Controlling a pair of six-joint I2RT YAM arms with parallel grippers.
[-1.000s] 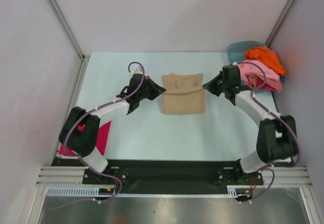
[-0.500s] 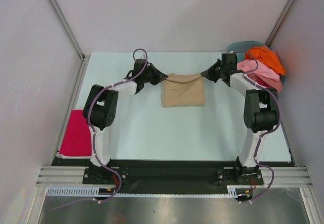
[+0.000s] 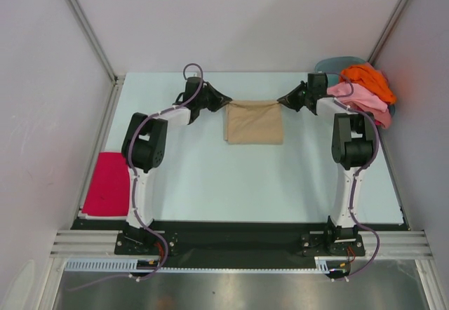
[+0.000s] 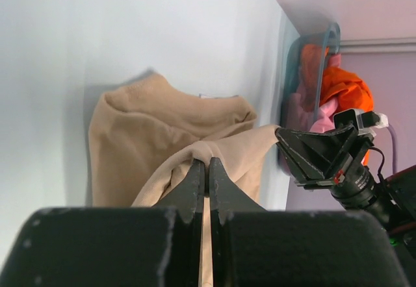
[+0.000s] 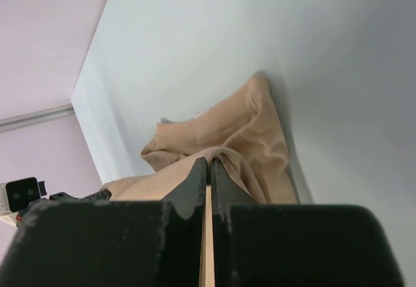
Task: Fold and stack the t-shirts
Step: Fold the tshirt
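No text, brand, number or sign can be read in any view. The tan t-shirt (image 3: pixel 254 122) has a tiny white scrap (image 4: pixel 203 95) at its far edge in the left wrist view. It is too small to show any print.

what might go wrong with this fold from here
Each grip is a thin pinch at a corner of the tan shirt; if the left gripper or right gripper slips, the fold may land crooked. The right arm is close to the pink shirt and might snag it.
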